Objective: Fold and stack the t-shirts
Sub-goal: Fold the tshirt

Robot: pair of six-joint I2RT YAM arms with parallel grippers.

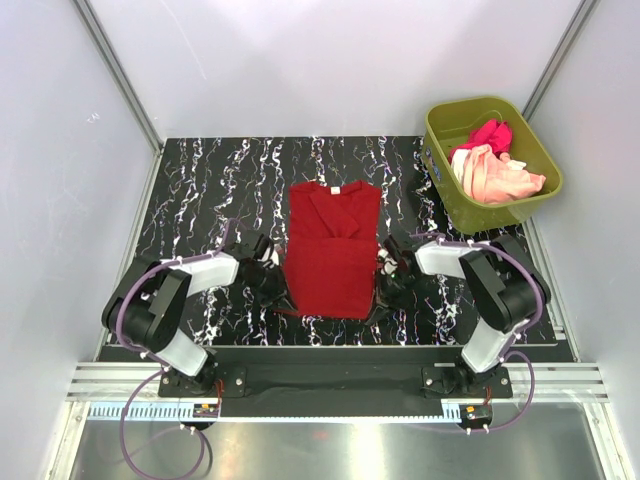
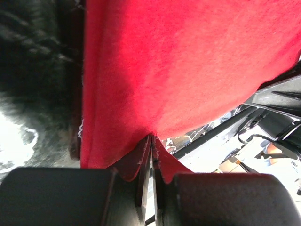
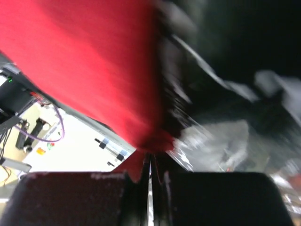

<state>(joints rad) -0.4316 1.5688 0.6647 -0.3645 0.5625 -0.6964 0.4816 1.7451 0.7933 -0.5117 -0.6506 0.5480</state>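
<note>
**Left gripper (image 2: 151,141), right gripper (image 3: 150,157): both clamped on cloth**

Each pinched a lower side edge of the deep red t-shirt (image 1: 333,250), which lay folded narrow on the table (image 1: 200,180). You needed to keep both edges low over the table and let go of them.

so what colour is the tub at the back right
The tub is olive green, clearest in the top external view.
</note>
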